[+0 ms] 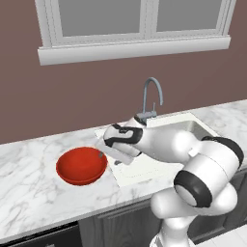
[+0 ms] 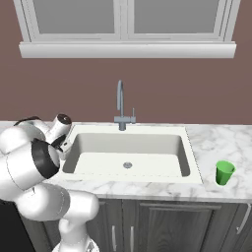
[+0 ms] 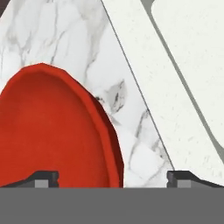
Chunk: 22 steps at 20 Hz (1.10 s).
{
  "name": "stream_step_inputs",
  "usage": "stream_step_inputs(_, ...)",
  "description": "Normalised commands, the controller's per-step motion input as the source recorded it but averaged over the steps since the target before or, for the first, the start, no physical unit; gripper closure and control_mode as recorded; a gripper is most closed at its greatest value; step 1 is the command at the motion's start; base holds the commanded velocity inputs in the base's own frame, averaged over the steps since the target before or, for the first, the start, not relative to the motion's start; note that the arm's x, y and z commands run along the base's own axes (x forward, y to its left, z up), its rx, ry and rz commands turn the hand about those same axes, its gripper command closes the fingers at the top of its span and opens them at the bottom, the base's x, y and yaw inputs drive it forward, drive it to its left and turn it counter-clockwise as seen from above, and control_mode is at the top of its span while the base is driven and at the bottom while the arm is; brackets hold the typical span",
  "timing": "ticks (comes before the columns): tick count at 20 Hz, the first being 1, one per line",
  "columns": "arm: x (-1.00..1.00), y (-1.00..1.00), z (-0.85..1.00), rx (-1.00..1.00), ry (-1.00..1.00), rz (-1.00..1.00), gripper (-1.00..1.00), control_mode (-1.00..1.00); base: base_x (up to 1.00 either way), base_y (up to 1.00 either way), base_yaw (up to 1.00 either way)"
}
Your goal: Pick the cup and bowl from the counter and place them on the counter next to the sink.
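Observation:
The red bowl [image 1: 81, 165] sits on the white marble counter [image 1: 29, 193], just left of the sink [image 1: 179, 129]. My gripper [image 1: 103, 155] hovers low over the bowl's right rim and is open. In the hand view the bowl [image 3: 52, 131] spreads across the left side, and its rim runs between the widely spread fingertips of the gripper [image 3: 113, 177]; neither tip touches it. The green cup [image 2: 225, 173] stands upright on the counter [image 2: 216, 142] to the right of the sink [image 2: 128, 152].
A grey gooseneck faucet [image 1: 152, 99] rises behind the basin, under a window on the brown wall. Dark cabinets run below the counter edge. My own arm arches over the sink's left corner. Bare marble stretches left of the bowl.

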Motion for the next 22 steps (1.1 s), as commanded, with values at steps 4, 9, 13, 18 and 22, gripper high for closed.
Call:
stream_step_inputs(4, -0.22, -0.24, 0.24, 0.0, -0.16, 0.01, -1.0, -1.0, 0.0, 0.0, 0.0)
stream_step_inputs(9, -0.01, -0.34, 0.16, -0.02, -0.12, 0.09, -1.0, -1.0, 0.0, 0.0, 0.0)
stream_step_inputs(13, 0.0, -0.3, 0.2, -0.13, -0.13, 0.12, -1.0, -1.0, 0.0, 0.0, 0.0)
stream_step_inputs(18, -0.13, -0.21, 0.4, -0.26, -0.12, 0.11, -1.0, -1.0, 0.0, 0.0, 0.0)
stream_step_inputs(22, -0.39, -0.12, 0.49, -0.25, -0.16, 0.08, -1.0, -1.0, 0.0, 0.0, 0.0)
